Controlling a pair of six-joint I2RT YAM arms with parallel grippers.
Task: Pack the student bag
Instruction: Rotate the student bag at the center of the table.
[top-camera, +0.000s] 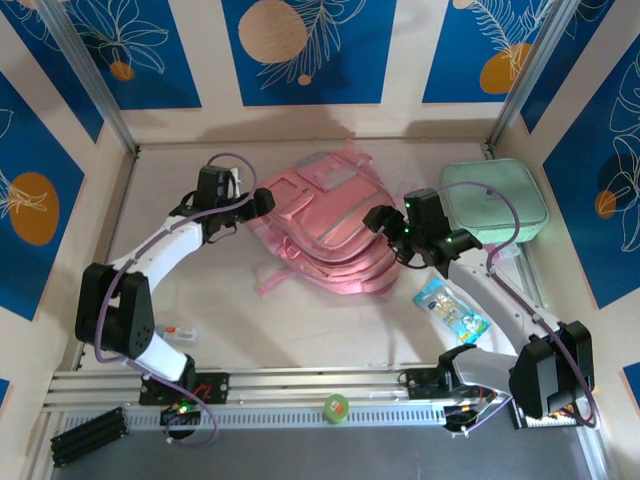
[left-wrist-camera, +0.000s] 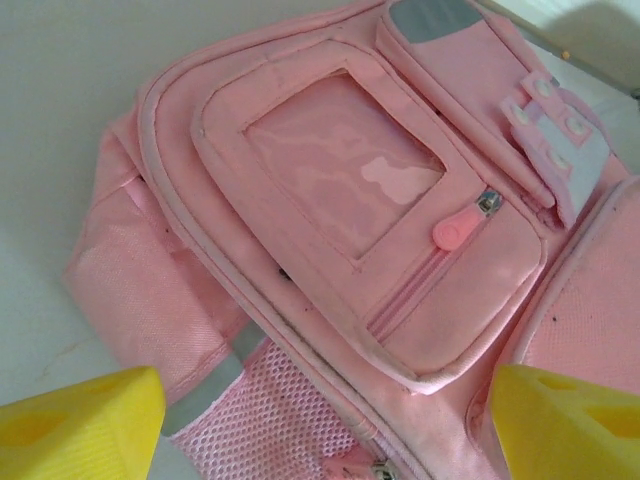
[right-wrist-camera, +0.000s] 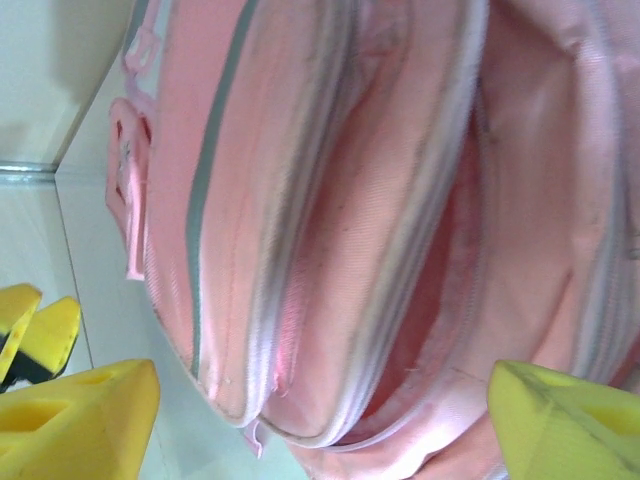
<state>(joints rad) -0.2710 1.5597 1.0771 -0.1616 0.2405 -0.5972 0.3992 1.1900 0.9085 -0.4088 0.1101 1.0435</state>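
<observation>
The large soft pink fabric student bag (top-camera: 325, 225) w/ grey-trimmed pockets is laid flat mid-table, towards the back wall, front pockets up. It is flanked by both arms: the L gripper (top-camera: 262, 200) is set at its left edge, the R gripper (top-camera: 378, 220) at its right edge.

In the left wrist view the L gripper (left-wrist-camera: 320, 430) is seen w/ yellow fingers (left-wrist-camera: 85, 425) spread wide over the windowed front pocket and mesh side pocket; nothing is clasped. In the right wrist view the R gripper (right-wrist-camera: 320, 425) is likewise spread wide, nothing held. It is aimed at the zip seams, where one compartment gapes a little. The bag is prob. meant to be steadied from one side while the mouth is opened from the other.

Around:
- A mint-green rounded-square zip case (top-camera: 495, 200) is set just right of the bag, behind the right forearm.
- A blue-and-white printed snack packet (top-camera: 452, 310) lies nearer, beside that arm.
- A small green tape roll (top-camera: 336, 407) rests on the front rail.

None is inside the bag. The route from case and packet to the mouth is crossed by the right arm itself. The slack mouth is judged too narrow for the case.
</observation>
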